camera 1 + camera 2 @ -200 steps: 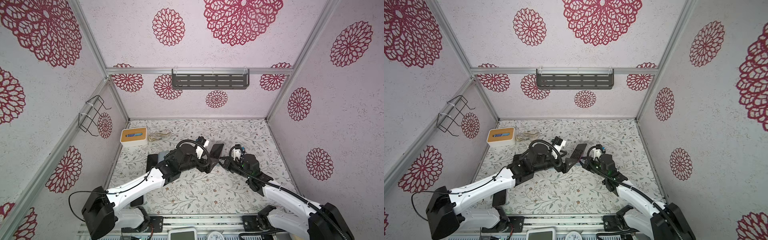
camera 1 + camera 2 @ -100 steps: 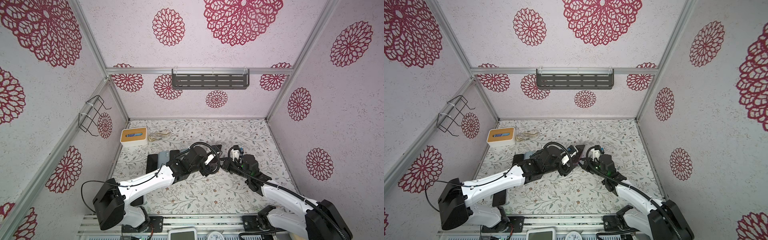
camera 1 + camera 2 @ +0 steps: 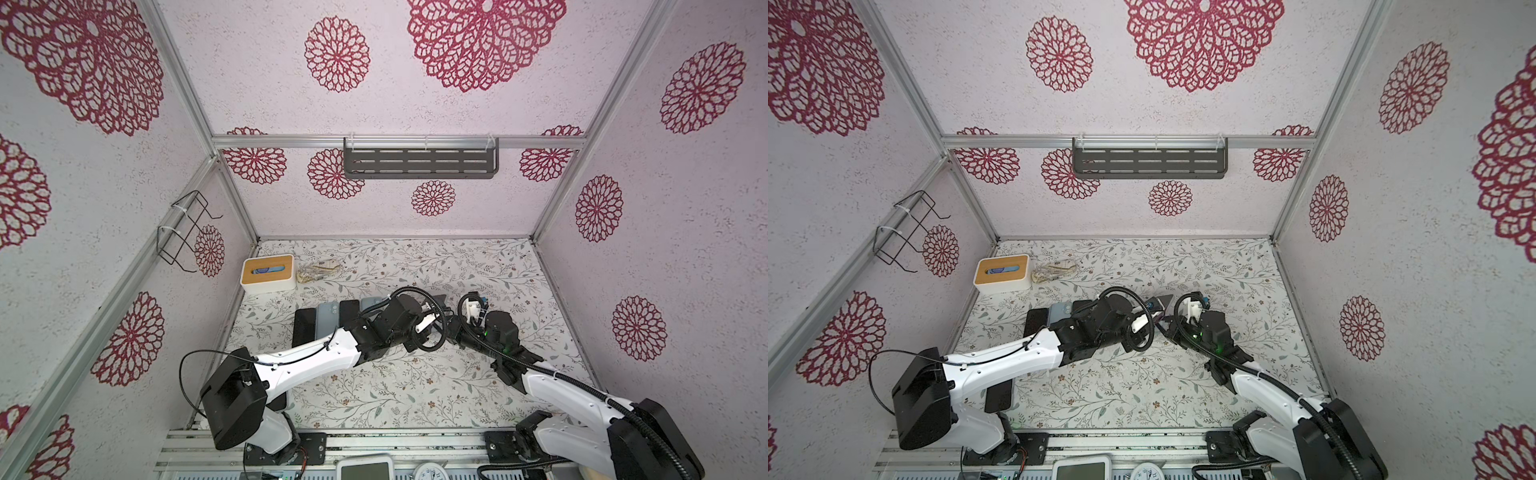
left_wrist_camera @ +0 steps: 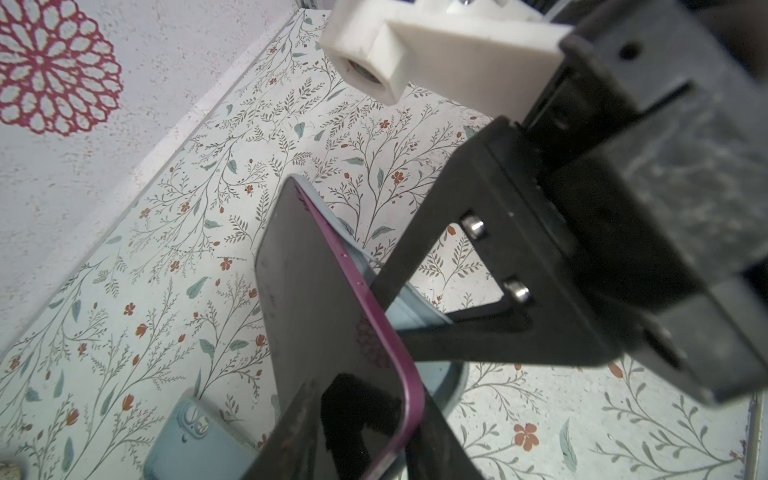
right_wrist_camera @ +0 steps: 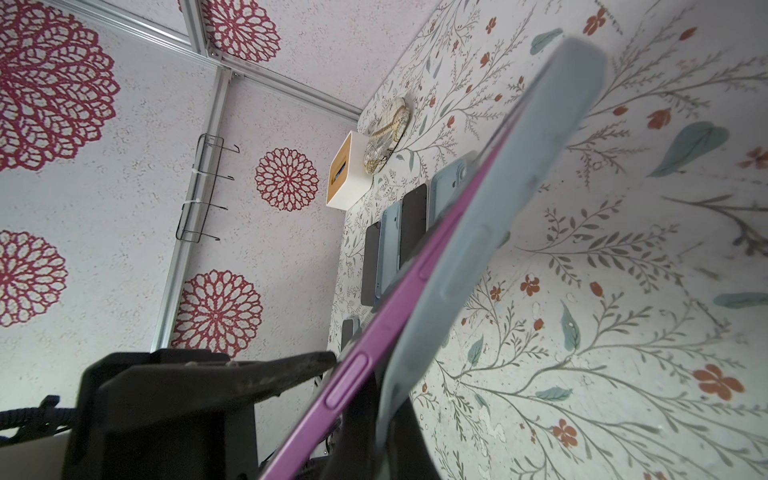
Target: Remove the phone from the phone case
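Note:
A phone (image 4: 316,299) with a purple rim and dark screen stands tilted above the table, part way out of its grey-blue phone case (image 5: 511,187). In the left wrist view, my left gripper (image 4: 365,449) has one finger on the screen and the other behind the purple corner, closing on the phone. My right gripper (image 5: 384,436) is shut on the case wall, one finger between phone (image 5: 374,332) and case. In both top views, the left gripper (image 3: 441,321) (image 3: 1152,321) and the right gripper (image 3: 454,329) (image 3: 1169,327) meet mid-table, largely hiding the phone (image 3: 1165,299).
A row of several phones and cases (image 3: 328,318) lies left of the grippers. A white and wood tissue box (image 3: 269,274) and a clear packet (image 3: 318,270) sit at the back left. A dark shelf (image 3: 419,162) and a wire rack (image 3: 183,228) hang on the walls.
My left gripper has moved down to the phone and its jaws have narrowed from wide open onto it. The right gripper has stayed in place, still shut on the case.

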Controlling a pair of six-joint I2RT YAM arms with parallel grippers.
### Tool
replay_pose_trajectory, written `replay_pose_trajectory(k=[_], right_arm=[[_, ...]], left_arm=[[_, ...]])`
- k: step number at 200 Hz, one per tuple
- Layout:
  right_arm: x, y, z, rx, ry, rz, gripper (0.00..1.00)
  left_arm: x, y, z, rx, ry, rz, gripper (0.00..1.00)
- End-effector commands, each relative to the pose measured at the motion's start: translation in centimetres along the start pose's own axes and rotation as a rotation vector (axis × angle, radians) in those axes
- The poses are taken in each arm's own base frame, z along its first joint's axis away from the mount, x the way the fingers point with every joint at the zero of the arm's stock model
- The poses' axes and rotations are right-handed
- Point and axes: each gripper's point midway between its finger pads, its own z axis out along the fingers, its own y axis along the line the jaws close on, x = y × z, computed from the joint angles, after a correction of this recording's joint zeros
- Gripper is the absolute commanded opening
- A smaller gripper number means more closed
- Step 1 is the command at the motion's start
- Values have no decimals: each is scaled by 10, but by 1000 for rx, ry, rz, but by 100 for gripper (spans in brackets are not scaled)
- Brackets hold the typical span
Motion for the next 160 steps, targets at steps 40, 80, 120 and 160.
replay_pose_trajectory(k=[40, 80, 120, 160], right_arm=[[-11, 42, -1, -163, -24, -52, 0], [-9, 35, 0, -141, -16, -39, 0], [-2, 8, 3, -43, 4, -13, 0], [8, -34, 6, 80, 39, 20, 0]], left_arm=[[-13, -13, 5, 40, -34, 30, 10], [-20, -4, -3, -5, -73, 6, 0], [-24, 24, -23, -164, -82, -14, 0], [-18, 46, -53, -296, -63, 4, 0]])
